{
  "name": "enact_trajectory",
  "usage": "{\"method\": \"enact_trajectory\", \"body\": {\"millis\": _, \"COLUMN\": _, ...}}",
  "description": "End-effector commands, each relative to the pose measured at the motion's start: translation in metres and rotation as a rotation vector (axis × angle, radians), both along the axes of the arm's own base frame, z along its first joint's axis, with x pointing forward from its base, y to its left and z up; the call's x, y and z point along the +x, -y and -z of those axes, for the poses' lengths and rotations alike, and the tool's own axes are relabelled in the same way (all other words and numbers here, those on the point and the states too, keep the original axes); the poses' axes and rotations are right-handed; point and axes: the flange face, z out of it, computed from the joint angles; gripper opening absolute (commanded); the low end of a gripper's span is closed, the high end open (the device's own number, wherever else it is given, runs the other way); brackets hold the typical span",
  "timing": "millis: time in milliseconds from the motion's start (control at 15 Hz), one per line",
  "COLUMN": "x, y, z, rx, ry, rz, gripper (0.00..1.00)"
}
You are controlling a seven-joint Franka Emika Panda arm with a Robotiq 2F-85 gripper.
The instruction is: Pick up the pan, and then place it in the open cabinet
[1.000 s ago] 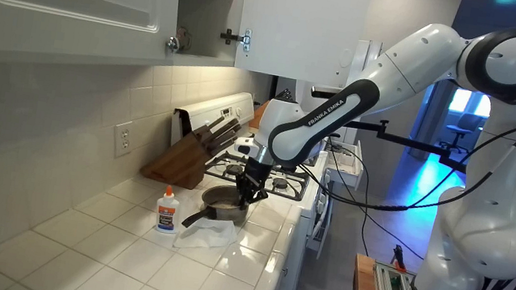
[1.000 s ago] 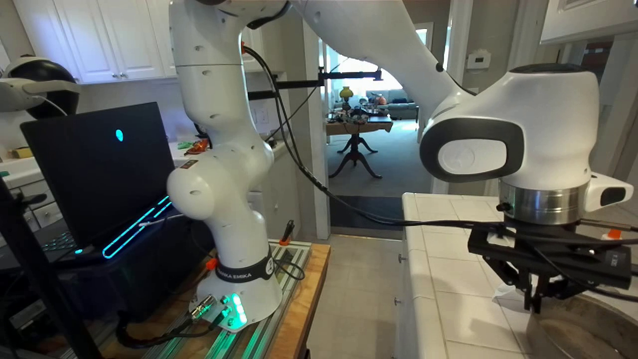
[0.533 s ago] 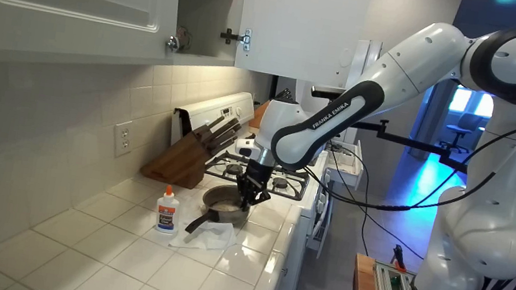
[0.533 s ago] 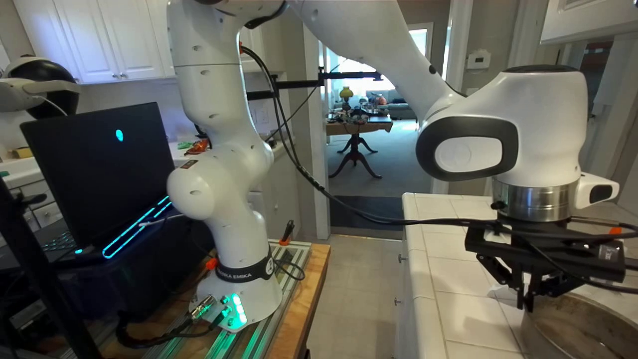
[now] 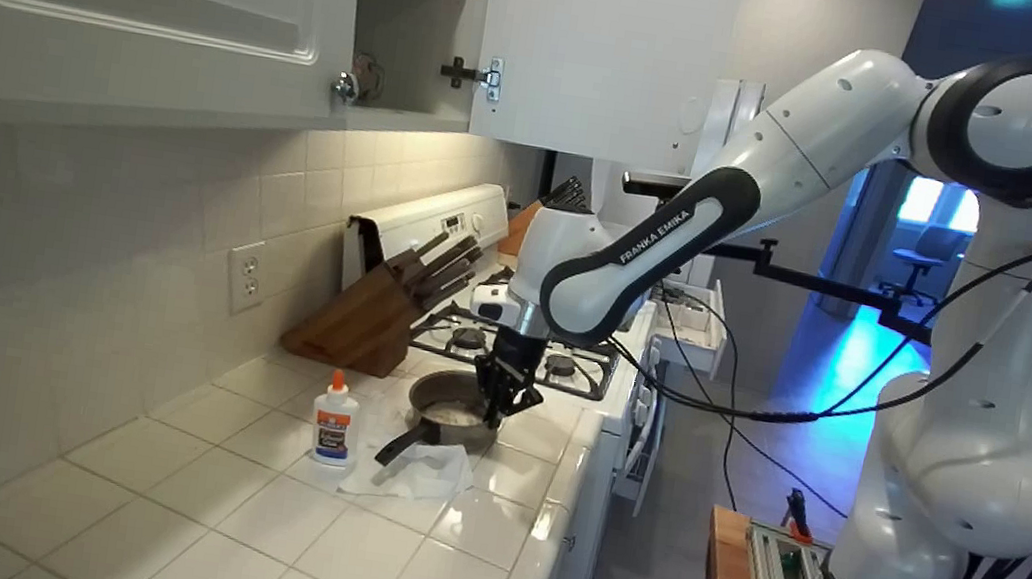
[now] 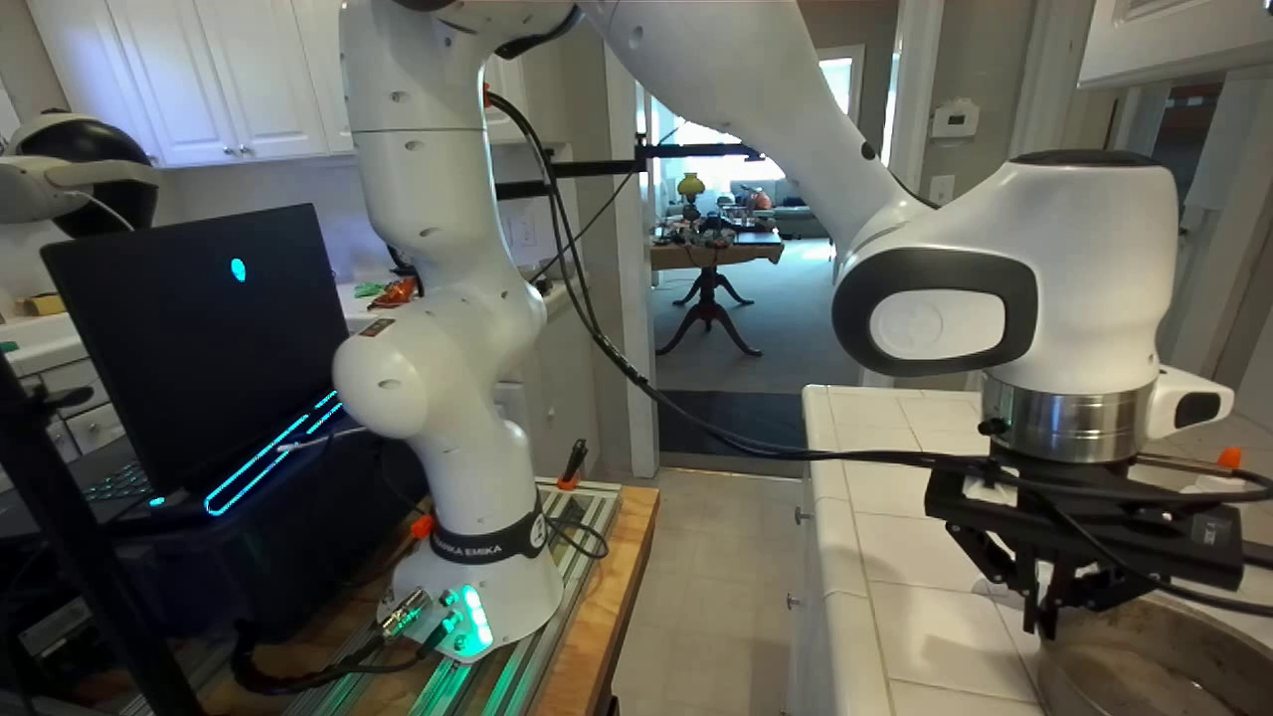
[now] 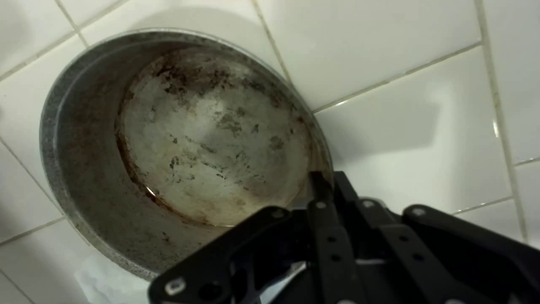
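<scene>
In an exterior view the pan [image 5: 449, 406] is over the counter [image 5: 261, 521] (can't tell if touching), stove [image 5: 561, 369] behind it. There's a glue bottle [image 5: 333, 427] left of the pan, knife block [image 5: 358, 318] behind that, loose sheet [image 5: 419, 476] under the handle [image 5: 407, 442], open cabinet [image 5: 420, 24] up above. The fingers [image 7: 322, 188] straddle the rim.

Dull metal pan [image 7: 198, 143], glossy tiles [image 7: 371, 46].

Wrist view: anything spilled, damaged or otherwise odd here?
The round grey metal pan looks stained: dark blotches on its inner floor, a reddish-brown line along part of that floor's edge. Odd for storage-bound cookware; perhaps unwashed.
</scene>
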Motion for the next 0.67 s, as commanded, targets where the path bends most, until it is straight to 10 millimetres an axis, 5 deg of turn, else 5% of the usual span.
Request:
{"method": "enact_trajectory", "body": {"millis": 0, "x": 0.003, "y": 0.006, "z": 0.009, "rx": -0.016, "ry": -0.022, "rz": 0.006, "gripper": 0.32}}
{"method": "enact_trajectory", "body": {"millis": 600, "x": 0.007, "y": 0.015, "z": 0.021, "rx": -0.019, "ry": -0.032, "rz": 0.020, "gripper": 0.88}}
